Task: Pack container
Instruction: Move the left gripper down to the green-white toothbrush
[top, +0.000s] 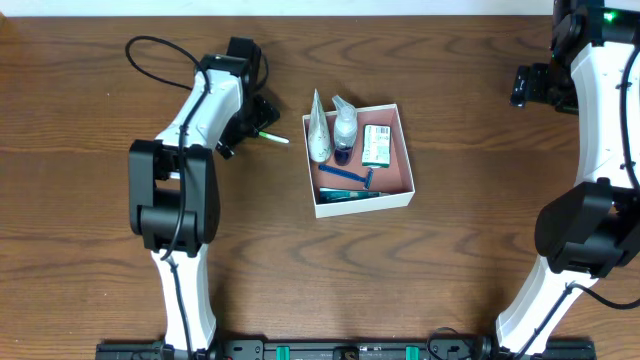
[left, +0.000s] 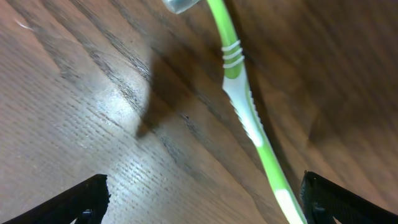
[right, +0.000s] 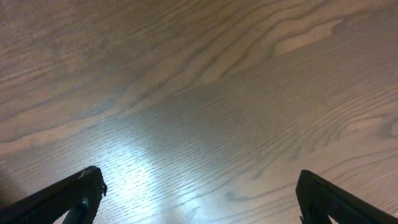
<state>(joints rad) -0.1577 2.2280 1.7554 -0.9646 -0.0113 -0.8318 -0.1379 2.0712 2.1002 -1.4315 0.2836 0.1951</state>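
Observation:
The container (top: 403, 160), a shallow white-walled box with a pink-brown inside, sits at the table's middle. In it lie a white tube (top: 317, 133), a small clear bottle (top: 345, 128), a green-and-white packet (top: 376, 145) and a blue razor (top: 348, 177). A green-and-white toothbrush (top: 270, 135) lies on the table left of the box; it runs down the left wrist view (left: 249, 115). My left gripper (left: 202, 199) is open, low over the toothbrush, whose handle passes just inside the right finger. My right gripper (right: 199, 196) is open and empty over bare wood at the far right (top: 530, 85).
The table is dark wood. The left arm's cable (top: 150, 45) loops at the back left. Both arm bases stand along the front edge.

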